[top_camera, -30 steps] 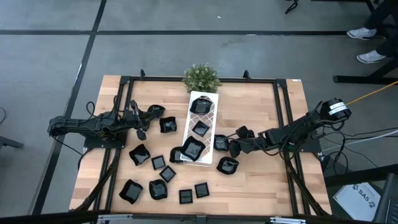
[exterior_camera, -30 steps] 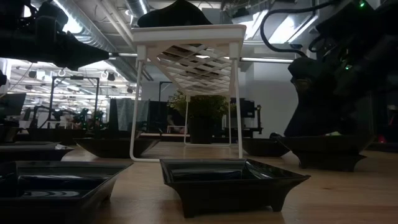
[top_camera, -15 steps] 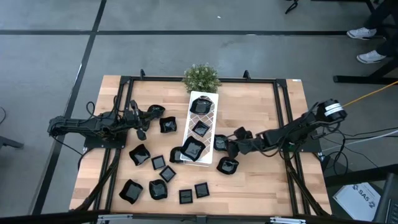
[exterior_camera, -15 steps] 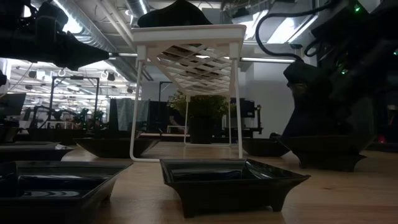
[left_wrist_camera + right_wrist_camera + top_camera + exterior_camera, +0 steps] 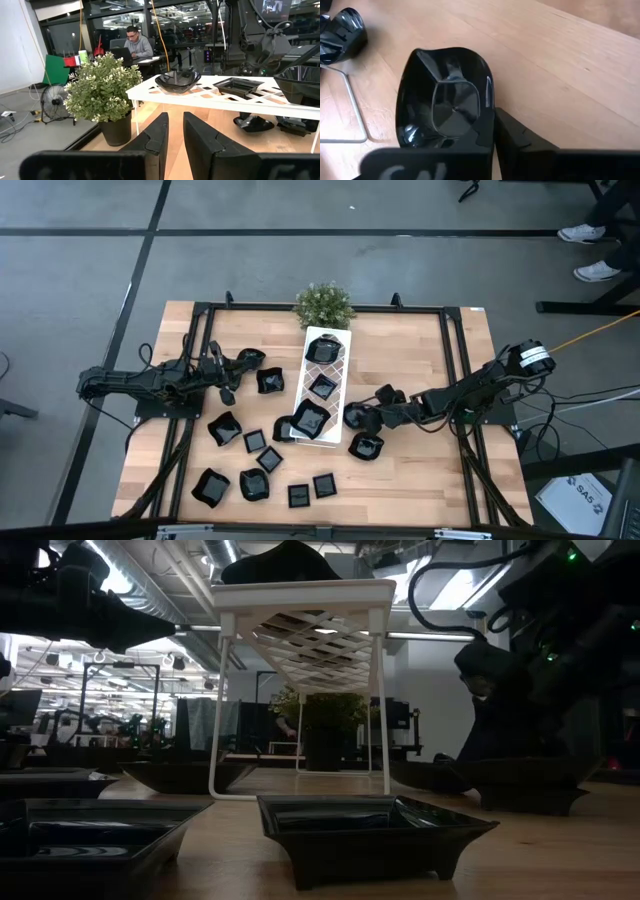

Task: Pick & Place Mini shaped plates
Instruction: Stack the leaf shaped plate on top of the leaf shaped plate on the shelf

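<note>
Plates (image 5: 258, 442) lie scattered on my table (image 5: 420, 480), most on the left and near part, and three sit in a row along the tray (image 5: 340, 360), whose long axis runs far to near from the plant (image 5: 323, 304). My right gripper (image 5: 352, 417) is low just right of the tray's near end, and its wrist view shows what the overhead cannot: the jaws are clamped on the rim of a wavy-edged dish (image 5: 445, 100), which sits upright on the wood, open side up, its longer side running away from the fingers (image 5: 520, 137). From table height I only see that arm as a dark mass on the right. My left gripper (image 5: 235, 362) hovers at the far left; its wrist view shows its fingers (image 5: 157, 132) a narrow gap apart, holding nothing, pointed at the tray and plant, with a person seated in the room beyond.
</note>
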